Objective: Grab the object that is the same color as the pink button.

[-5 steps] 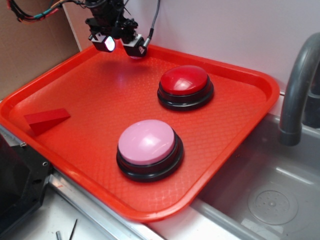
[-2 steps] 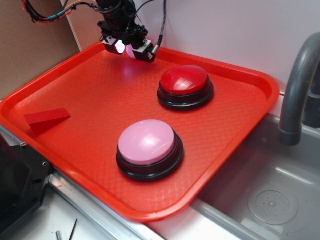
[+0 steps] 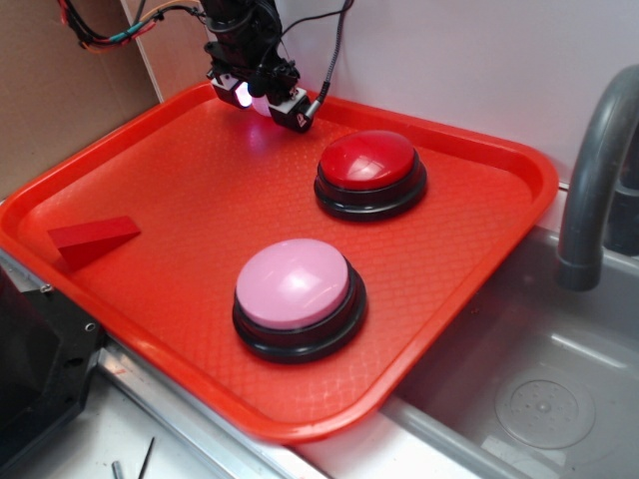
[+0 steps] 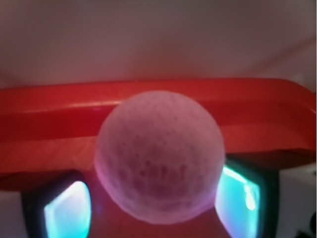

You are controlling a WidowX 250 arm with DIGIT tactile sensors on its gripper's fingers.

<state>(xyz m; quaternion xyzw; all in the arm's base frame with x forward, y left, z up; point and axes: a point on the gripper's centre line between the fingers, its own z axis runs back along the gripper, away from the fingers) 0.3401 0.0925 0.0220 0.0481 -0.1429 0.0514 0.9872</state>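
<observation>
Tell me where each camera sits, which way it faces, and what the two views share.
Exterior: high off the tray's near corner, looking down across it toward the back wall; it shows the pink button, red button, red wedge, a sink at right, and the arm's gripper at the far rim.
Wrist: mounted on the gripper, looking out between its fingers at the pink ball, with the tray rim and wall behind.
Shared: the pink ball between the fingers, and the tray's far rim.

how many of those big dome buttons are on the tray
2. The pink button sits near the tray's front edge; the red button sits farther back, toward the right. None look hidden.
</observation>
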